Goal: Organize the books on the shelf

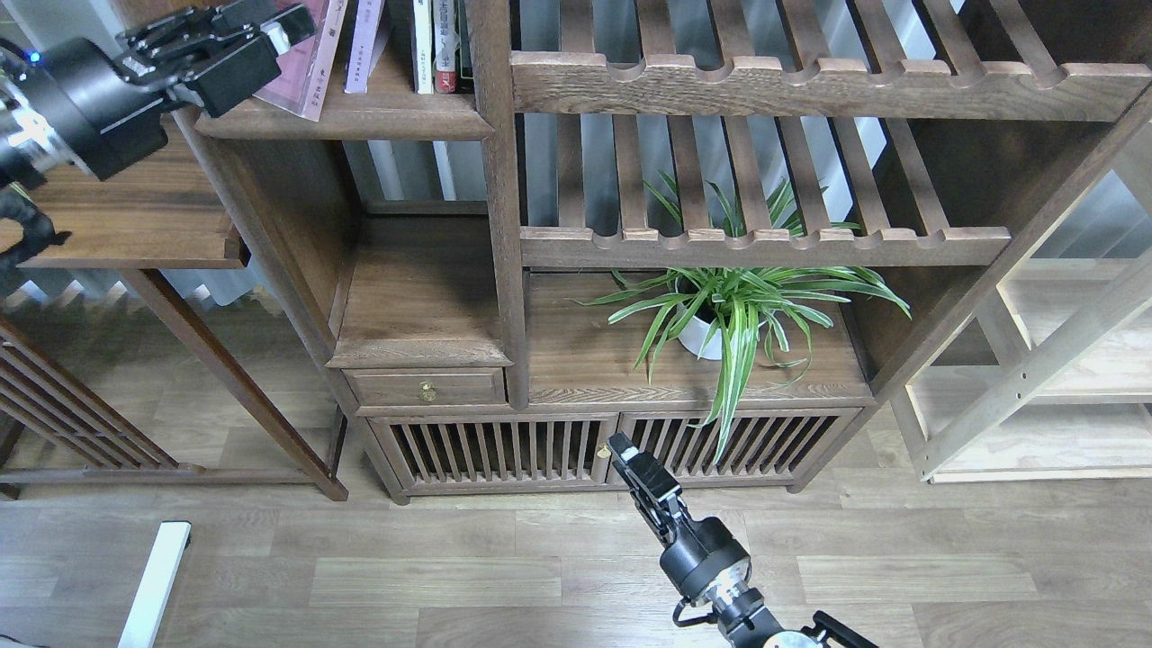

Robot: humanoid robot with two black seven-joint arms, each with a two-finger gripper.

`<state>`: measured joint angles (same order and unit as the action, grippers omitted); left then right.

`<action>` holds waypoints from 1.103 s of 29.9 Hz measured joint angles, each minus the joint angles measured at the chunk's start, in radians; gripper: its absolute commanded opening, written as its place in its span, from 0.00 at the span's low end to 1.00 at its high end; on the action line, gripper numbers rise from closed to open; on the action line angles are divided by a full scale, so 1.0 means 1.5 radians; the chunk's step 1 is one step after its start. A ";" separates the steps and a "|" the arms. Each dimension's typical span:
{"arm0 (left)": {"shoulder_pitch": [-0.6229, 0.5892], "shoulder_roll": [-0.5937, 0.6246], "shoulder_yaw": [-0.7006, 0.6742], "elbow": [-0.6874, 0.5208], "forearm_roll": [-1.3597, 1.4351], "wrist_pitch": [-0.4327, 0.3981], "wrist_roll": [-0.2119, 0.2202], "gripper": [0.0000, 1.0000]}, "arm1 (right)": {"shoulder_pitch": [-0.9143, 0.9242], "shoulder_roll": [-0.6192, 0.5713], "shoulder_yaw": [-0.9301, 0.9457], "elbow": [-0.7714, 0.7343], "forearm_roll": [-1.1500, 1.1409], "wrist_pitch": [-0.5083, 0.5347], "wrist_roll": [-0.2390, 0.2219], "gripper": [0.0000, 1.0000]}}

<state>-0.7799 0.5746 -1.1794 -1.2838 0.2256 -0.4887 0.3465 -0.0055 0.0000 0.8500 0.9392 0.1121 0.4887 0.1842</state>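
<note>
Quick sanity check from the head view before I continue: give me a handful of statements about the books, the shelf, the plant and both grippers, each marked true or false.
1. The maroon book leans tilted at the left end of the shelf. True.
2. The left gripper is down by the cabinet doors. False: it is up at the shelf's left end, right in front of the maroon book.
3. The lavender-white book stands between the maroon book and the white book. True.
4. The potted plant sits on the same shelf as the books. False: it sits on a lower surface, under the slatted racks.
5. The right gripper holds a book. False: it holds nothing, low in front of the cabinet doors.
</note>
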 measured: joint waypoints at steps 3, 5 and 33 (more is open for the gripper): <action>0.026 0.000 -0.005 -0.008 -0.018 0.000 0.000 0.61 | 0.008 0.000 0.006 0.005 0.000 0.000 0.000 0.58; 0.046 -0.001 -0.009 -0.019 -0.030 0.000 0.000 0.62 | 0.017 0.000 0.011 0.006 0.000 0.000 0.000 0.58; 0.299 -0.139 -0.012 -0.058 -0.045 0.000 0.001 0.69 | 0.083 0.000 0.069 0.017 0.004 0.000 0.000 0.60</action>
<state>-0.3319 0.3659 -1.1971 -1.3707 0.1582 -0.4887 0.3482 0.1188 0.0000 0.9542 0.9642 0.1180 0.4887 0.1841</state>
